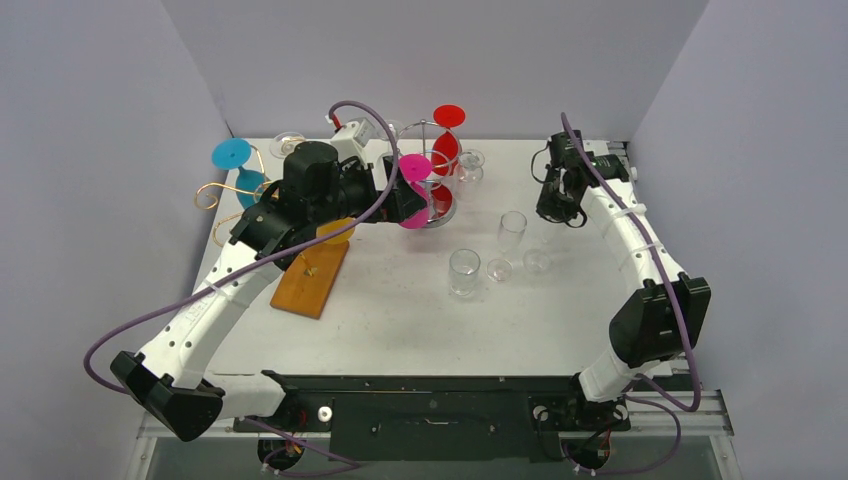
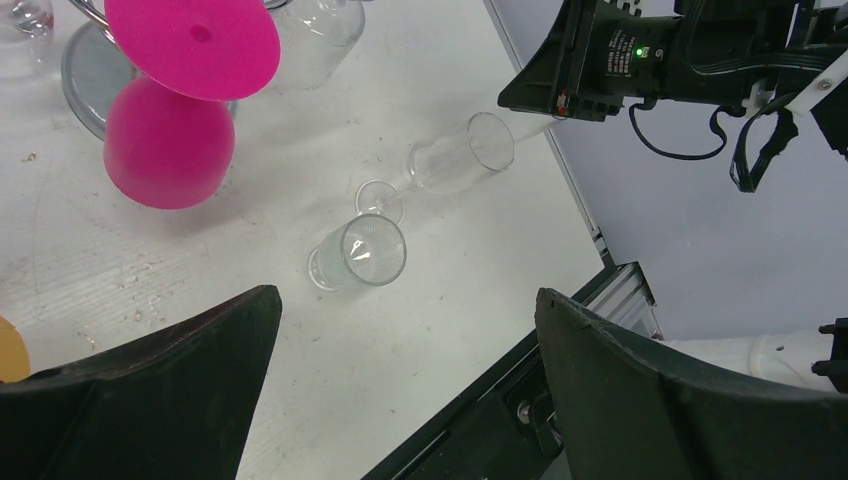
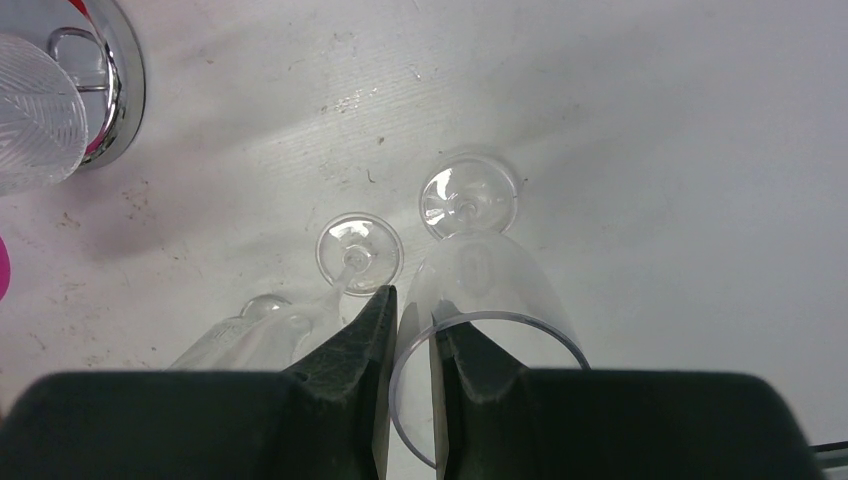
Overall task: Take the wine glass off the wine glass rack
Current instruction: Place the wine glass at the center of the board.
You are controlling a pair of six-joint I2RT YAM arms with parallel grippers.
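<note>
The chrome wine glass rack stands at the back middle of the table, with a red wine glass and a magenta wine glass hanging on it upside down. My left gripper is open wide right beside the magenta glass. In the left wrist view that magenta glass lies up and left of the left gripper, not between its fingers. My right gripper is shut on the rim of a clear wine glass, which stands upright on the table, one finger inside the rim.
A clear tumbler and a clear flute stand just left of the held glass. An orange wooden board lies under the left arm. A gold rack with a blue glass stands at the back left. Clear glasses sit near the chrome rack.
</note>
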